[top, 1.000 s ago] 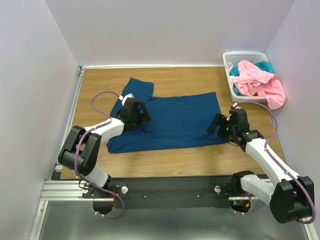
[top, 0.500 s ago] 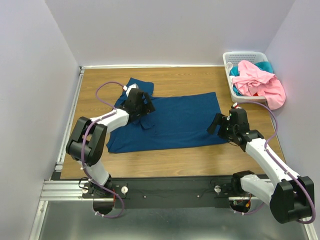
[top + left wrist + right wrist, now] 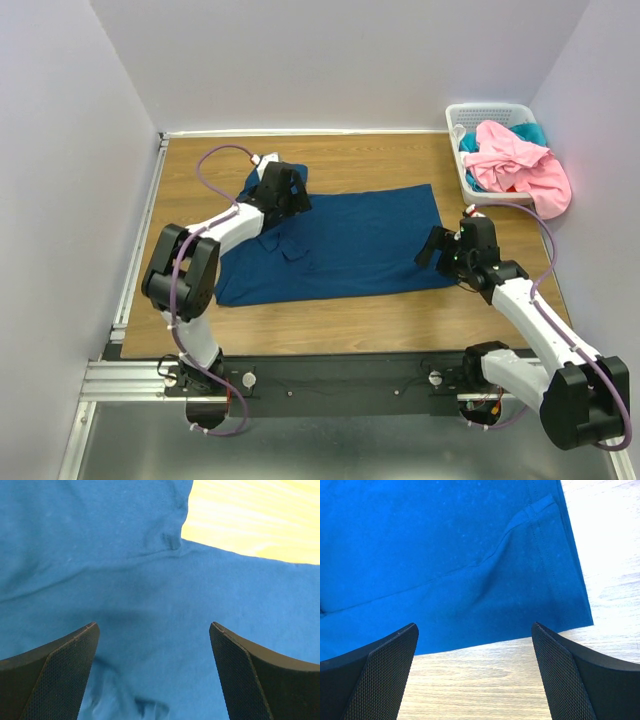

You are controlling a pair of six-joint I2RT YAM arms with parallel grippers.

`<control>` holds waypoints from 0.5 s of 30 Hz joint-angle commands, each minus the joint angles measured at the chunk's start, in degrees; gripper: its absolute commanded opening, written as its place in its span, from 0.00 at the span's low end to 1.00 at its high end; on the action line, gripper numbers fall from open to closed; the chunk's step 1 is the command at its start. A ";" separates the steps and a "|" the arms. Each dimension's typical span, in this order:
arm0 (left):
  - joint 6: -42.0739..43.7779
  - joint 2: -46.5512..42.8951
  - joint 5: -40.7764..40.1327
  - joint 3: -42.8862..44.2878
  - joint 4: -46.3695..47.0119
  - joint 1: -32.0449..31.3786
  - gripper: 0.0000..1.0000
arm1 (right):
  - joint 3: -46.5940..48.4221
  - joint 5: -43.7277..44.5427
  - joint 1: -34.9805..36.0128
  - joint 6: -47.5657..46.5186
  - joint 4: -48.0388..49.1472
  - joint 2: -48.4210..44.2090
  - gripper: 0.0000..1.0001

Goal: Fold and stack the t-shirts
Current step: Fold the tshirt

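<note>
A dark navy-teal t-shirt lies spread flat on the wooden table, one sleeve pointing to the far left; no print shows. My left gripper is open and empty over the shirt at the base of that sleeve; the left wrist view shows cloth between the wide-apart fingers. My right gripper is open and empty at the shirt's right hem; its view shows the hem corner and bare wood. A pink t-shirt and a brighter teal one lie in the basket.
A white slatted plastic basket stands at the far right corner, the pink shirt hanging over its right rim. Grey walls close in the table on the left, back and right. Bare wood lies in front of the shirt.
My left gripper has moved up and forward along the shirt, toward the far sleeve, and stays open. The right arm has not moved.
</note>
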 commanded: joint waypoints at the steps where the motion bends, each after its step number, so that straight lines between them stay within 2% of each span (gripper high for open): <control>1: 0.98 -8.49 -2.20 -5.06 -0.87 -0.33 0.98 | 0.06 -1.48 -0.08 -1.13 0.75 -0.76 1.00; 6: -2.09 -16.49 -3.24 -15.95 -2.71 -0.42 0.98 | -0.56 -1.92 -0.08 -1.22 0.75 -1.37 1.00; 11: -4.56 -19.59 -2.64 -23.01 -1.58 -0.34 0.95 | -0.56 -2.01 -0.08 -1.22 0.84 -1.20 1.00; 12: -5.09 -19.16 -2.72 -23.71 -1.32 -0.33 0.84 | -0.65 -2.19 0.00 -1.22 0.92 -1.03 1.00; 14: -5.18 -18.01 -2.64 -23.72 -1.14 -0.25 0.76 | -0.73 -2.54 -0.08 -1.31 1.10 -0.94 1.00; 15: -5.35 -16.70 -2.72 -23.37 -1.05 -0.16 0.65 | -0.91 -2.63 0.00 -1.22 1.10 -0.94 1.00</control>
